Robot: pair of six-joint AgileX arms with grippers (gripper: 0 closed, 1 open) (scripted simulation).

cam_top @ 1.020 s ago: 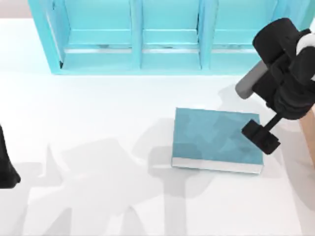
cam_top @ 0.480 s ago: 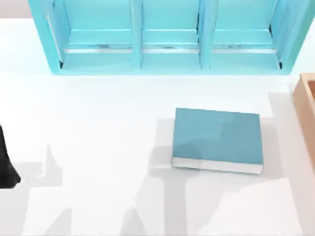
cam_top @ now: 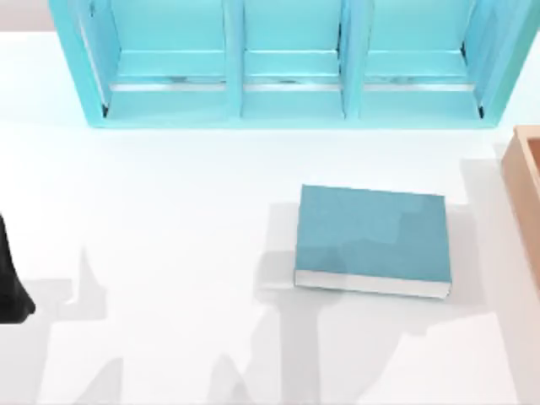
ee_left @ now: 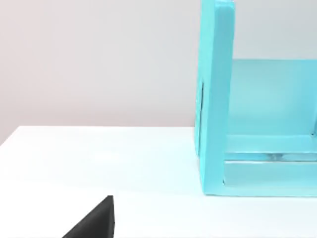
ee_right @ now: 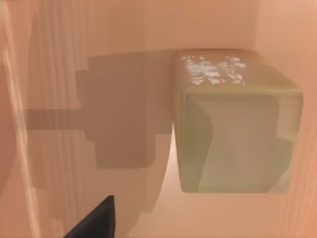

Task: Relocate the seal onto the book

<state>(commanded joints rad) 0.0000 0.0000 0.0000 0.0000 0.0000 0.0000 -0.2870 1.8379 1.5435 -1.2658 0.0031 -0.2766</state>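
Note:
The book (cam_top: pixel 371 236), teal-blue with white page edges, lies flat on the white table right of centre, and nothing rests on it. The seal (ee_right: pixel 235 124), a pale tan block with a mottled top, sits on the floor of the orange-brown wooden box (ee_right: pixel 74 74) against one inner wall. A dark part of my right gripper (ee_right: pixel 94 220) hangs inside the box, a little way from the seal and not touching it. My left arm (cam_top: pixel 10 287) is parked at the table's left edge, and a dark tip of its gripper (ee_left: pixel 94 220) shows in the left wrist view.
A large light-blue shelf unit (cam_top: pixel 287 93) with three bays spans the back of the table; its end wall (ee_left: pixel 215 99) also appears in the left wrist view. The wooden box's rim (cam_top: pixel 525 194) stands at the right edge, close to the book.
My right arm, which hung over the book's right end a second ago, has moved off to the right, out of the top view. The book and left arm have not moved.

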